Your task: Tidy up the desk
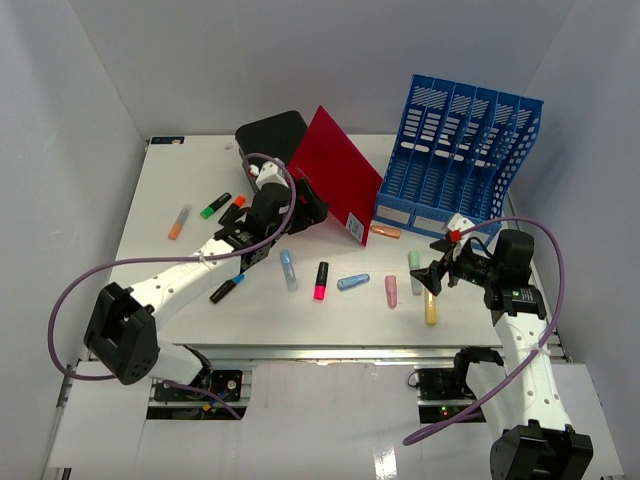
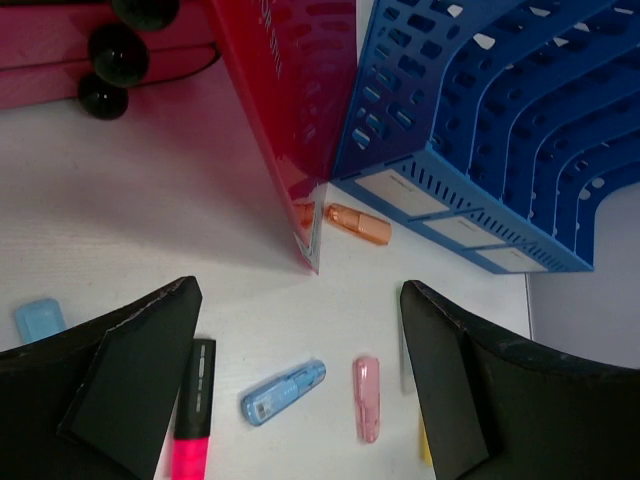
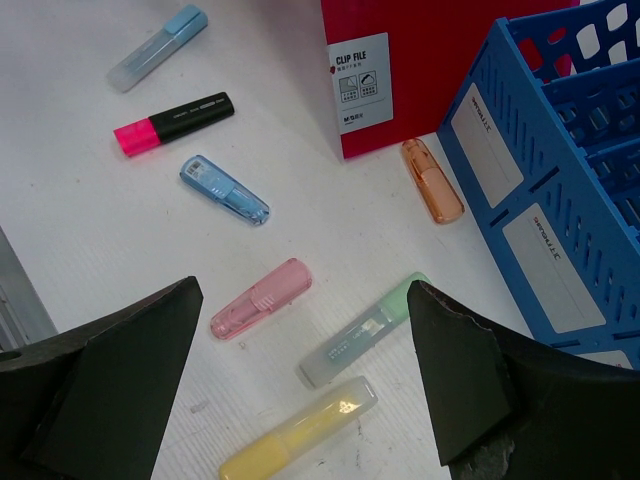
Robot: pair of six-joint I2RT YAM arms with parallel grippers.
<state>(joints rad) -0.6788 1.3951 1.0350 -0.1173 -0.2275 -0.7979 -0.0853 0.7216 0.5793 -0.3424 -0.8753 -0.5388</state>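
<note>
Desk (image 1: 340, 312): is lying flat under both arms; highlighters (image 1: 321, 280) are lying scattered across it.
Left gripper (image 2: 298, 295): is hovering near the red clip file (image 2: 285, 120) corner, jaws gaping, gripping nothing.
Right gripper (image 3: 303, 290): is hovering over the green highlighter, jaws gaping, empty.
Blue file rack (image 1: 455, 150): is standing far right, beside the red clip file.

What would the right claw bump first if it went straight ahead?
Probably the pink marker on the desk: it lies straight ahead of the open right claw. The green marker is close beside, and depth is unclear.
</note>
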